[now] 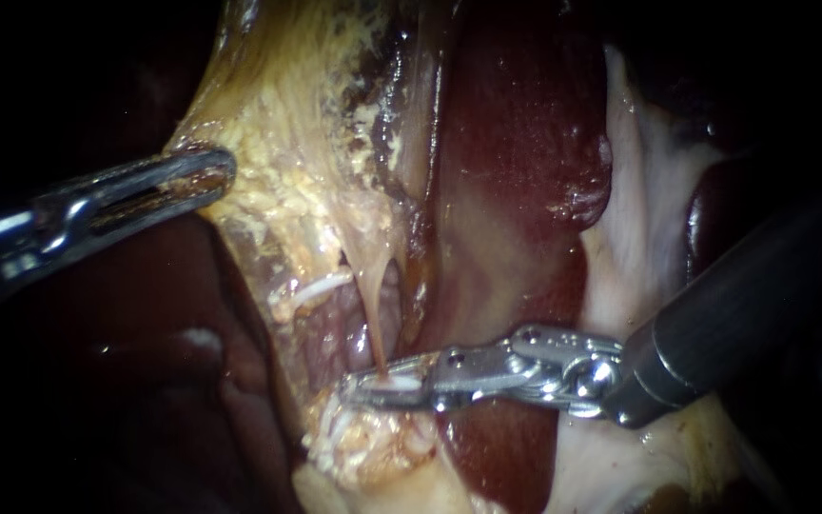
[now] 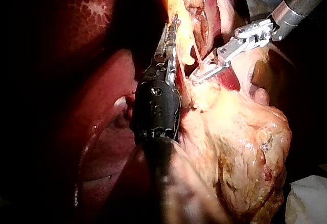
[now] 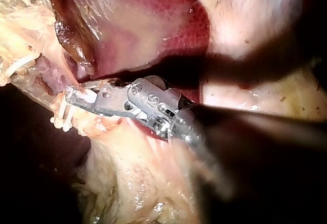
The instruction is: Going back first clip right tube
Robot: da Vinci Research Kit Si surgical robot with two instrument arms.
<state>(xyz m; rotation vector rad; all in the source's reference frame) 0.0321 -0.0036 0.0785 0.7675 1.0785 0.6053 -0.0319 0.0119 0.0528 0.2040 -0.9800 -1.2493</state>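
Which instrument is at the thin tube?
The right instrument, coming in from the right: its tip meets the thin tube at its lower end. The left instrument is apart, gripping fatty tissue.

Left of the tube (image 1: 373, 319) a small window opens, bounded by fatty tissue (image 1: 287, 190) that the left instrument (image 1: 213, 171) grips. Right of the tube the liver (image 1: 516, 143) crowds close; the right instrument (image 1: 378, 385) bars its lower end.

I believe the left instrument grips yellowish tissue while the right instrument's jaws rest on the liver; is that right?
No: the endoscope view shows the right instrument's jaws at the thin tube, off the liver; the left instrument does grip yellowish tissue.
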